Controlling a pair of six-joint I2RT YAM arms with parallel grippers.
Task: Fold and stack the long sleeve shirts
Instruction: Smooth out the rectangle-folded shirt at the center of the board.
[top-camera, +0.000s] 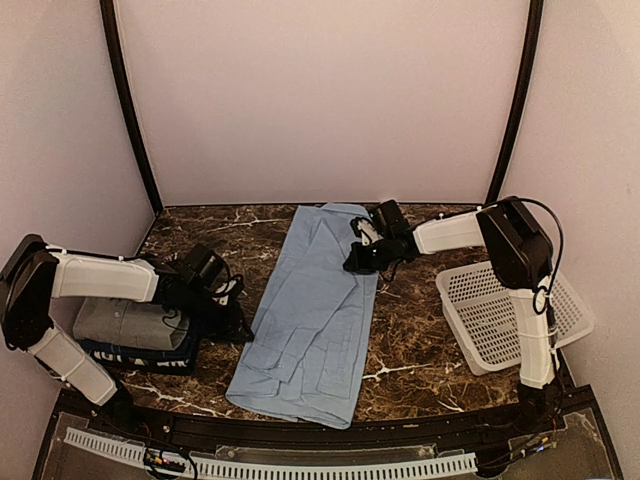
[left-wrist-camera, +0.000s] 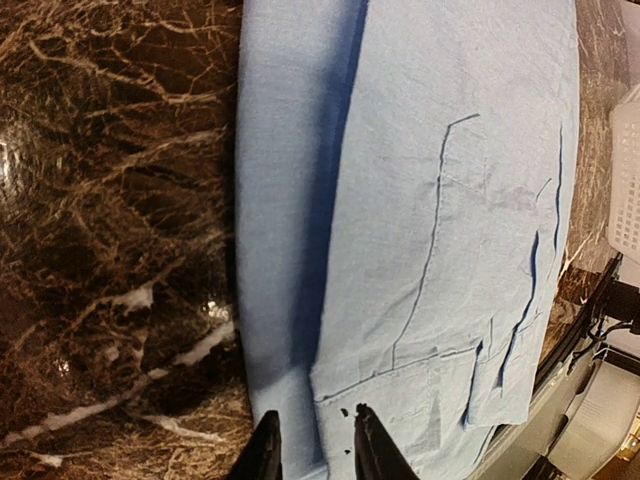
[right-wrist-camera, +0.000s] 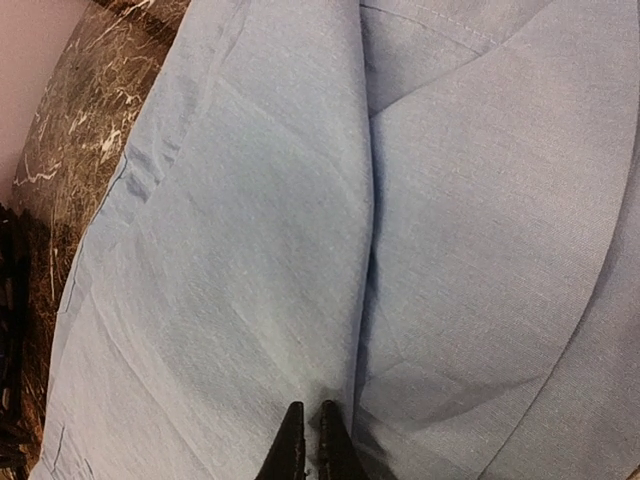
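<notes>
Two look done, the folded grey collared shirt (top-camera: 125, 322) atop the dark navy shirt (top-camera: 130, 357) at left; the light blue cloth shirt (top-camera: 315, 320) lies mid-way on the dark marble table (top-camera: 420, 345), narrowed lengthwise, cross-folds and stacking to come; the right gripper (right-wrist-camera: 308, 442) is closed, seemingly pinching its cloth; the left gripper (left-wrist-camera: 312, 450) hangs part-open, empty, at its edge.

1 spread shirt between 2 grippers, with a stack and a basket to the outer sides.

The spread shirt (top-camera: 315, 310) lies lengthwise on the table (top-camera: 420, 350), its far part directly under the right gripper (right-wrist-camera: 307, 415) and its left long edge just below the left gripper (left-wrist-camera: 315, 415). Left of the left gripper, under that arm, sits a stack of 2 folded shirts (top-camera: 130, 325). The basket (top-camera: 510, 315) stands to the right of the right gripper, nearer the arm bases, well apart from the spread shirt.
</notes>
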